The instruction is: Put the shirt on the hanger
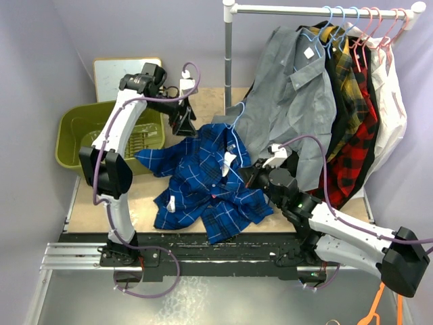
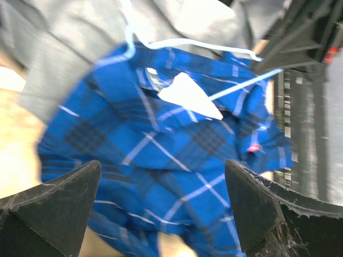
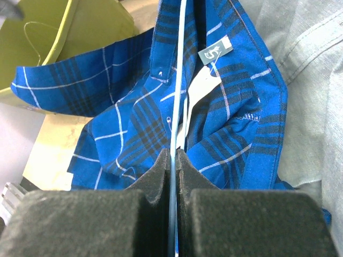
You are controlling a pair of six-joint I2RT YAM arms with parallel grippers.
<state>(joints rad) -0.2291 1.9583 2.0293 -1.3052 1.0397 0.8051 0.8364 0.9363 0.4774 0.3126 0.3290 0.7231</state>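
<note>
The royal-blue plaid shirt (image 1: 203, 183) lies crumpled in the middle of the table, collar towards the rack. The thin light-blue hanger (image 1: 235, 122) rises from the collar, its hook against the grey shirt. My right gripper (image 1: 247, 177) is shut on the hanger's wire (image 3: 179, 80), which runs straight out between the closed pads (image 3: 161, 171); the small neck label (image 3: 215, 52) shows beside it. My left gripper (image 1: 185, 128) hovers over the shirt's far left part. In the left wrist view it (image 2: 163, 166) stands wide open above blue cloth (image 2: 161, 144), holding nothing.
An olive-green bin (image 1: 78, 128) sits at the far left with a white board (image 1: 122, 71) behind it. A rail (image 1: 325, 10) at the back right carries a grey shirt (image 1: 291, 95), a red-and-black plaid shirt (image 1: 352, 156) and others. An orange hanger (image 1: 379, 308) lies off the table's near right.
</note>
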